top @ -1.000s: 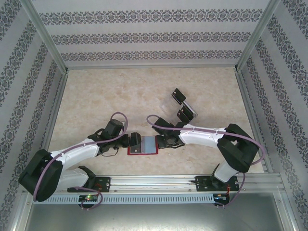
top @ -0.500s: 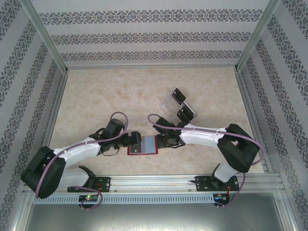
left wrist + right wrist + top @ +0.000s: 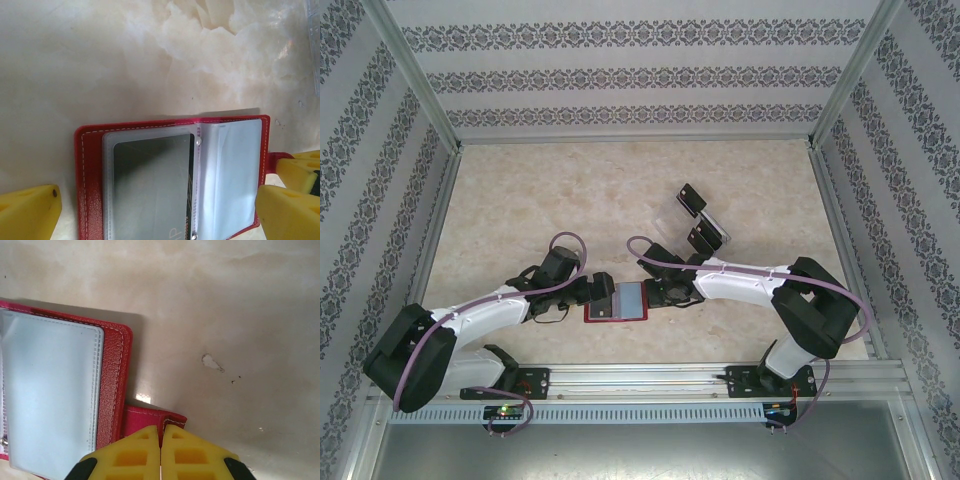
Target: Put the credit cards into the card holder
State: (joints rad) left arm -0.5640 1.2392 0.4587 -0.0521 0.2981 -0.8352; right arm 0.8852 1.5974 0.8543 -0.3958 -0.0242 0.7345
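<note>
1. The card holder [image 3: 617, 303] lies open and flat on the bench [image 3: 520, 220], at about 6 o'clock from the bench's middle, between the tips of the two arms.
2. The left jaws reach it from its 9 o'clock side and stand wide open. In the left wrist view their yellow fingertips [image 3: 27, 212] sit to either side of the open holder, and the one at 9 o'clock is clear of the red cover.
3. The right jaws come in from the holder's 3 o'clock side and are closed, the two yellow fingertips [image 3: 135, 455] nearly together with a thin gap between them.
4. Those closed tips grip the red snap tab [image 3: 150, 419] that sticks out from the holder's edge.
5. One dark card [image 3: 152, 185] sits inside the clear pocket on one half of the holder; the pocket on the other half looks pale and blank.
6. The remaining credit cards [image 3: 702, 238] stand in a clear plastic rack [image 3: 670, 222] at about 1 o'clock from the holder, well apart from it and beside the right arm [image 3: 750, 285].
</note>
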